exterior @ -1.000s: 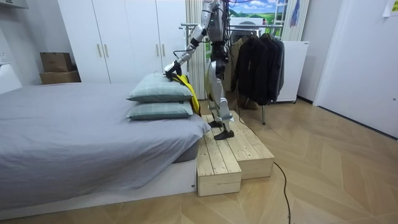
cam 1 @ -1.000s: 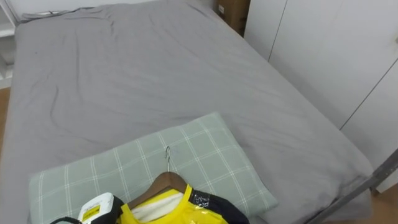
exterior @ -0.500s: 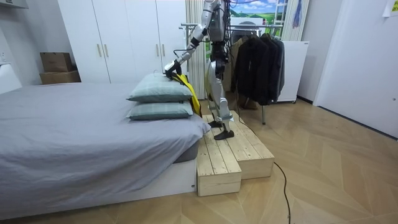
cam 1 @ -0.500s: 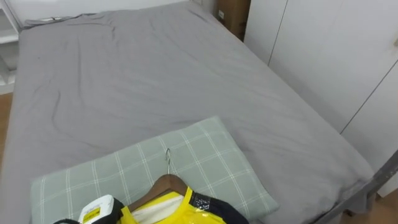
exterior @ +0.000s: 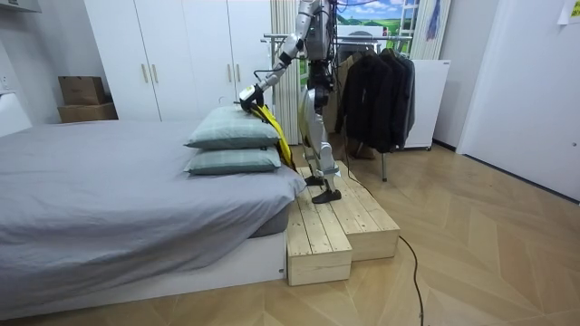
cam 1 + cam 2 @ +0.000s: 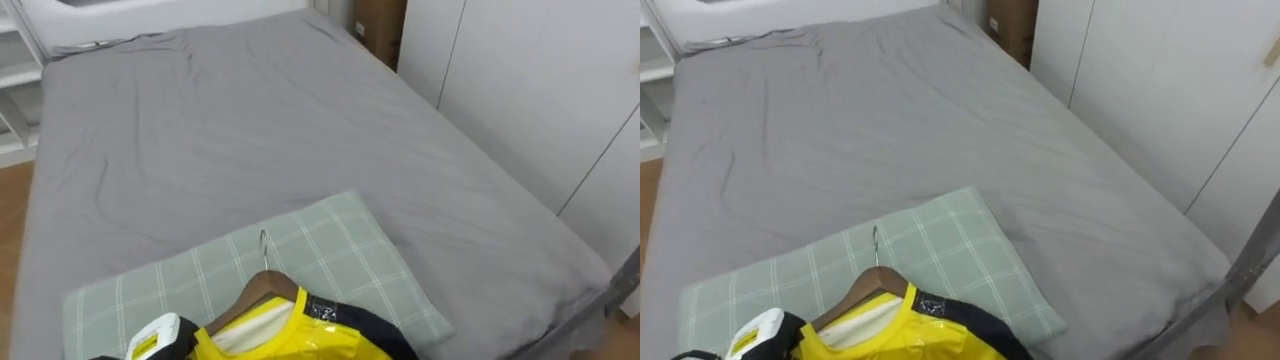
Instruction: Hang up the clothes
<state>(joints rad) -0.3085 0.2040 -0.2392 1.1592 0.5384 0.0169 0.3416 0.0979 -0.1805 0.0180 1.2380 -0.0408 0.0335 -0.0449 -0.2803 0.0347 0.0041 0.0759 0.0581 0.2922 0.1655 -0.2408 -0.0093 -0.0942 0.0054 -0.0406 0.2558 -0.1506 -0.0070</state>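
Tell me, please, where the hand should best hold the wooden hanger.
I would grip the bare wooden neck of the hanger just under its metal hook, coming from above: the yellow garment covers its shoulders, and the pillow lies under it.

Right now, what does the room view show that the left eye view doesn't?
The room view adds the robot standing on wooden steps beside the bed, a rack of dark clothes behind it, and white wardrobes. The left eye view adds the wooden hanger and its metal hook. Both share the grey bed, checked pillow and yellow garment.
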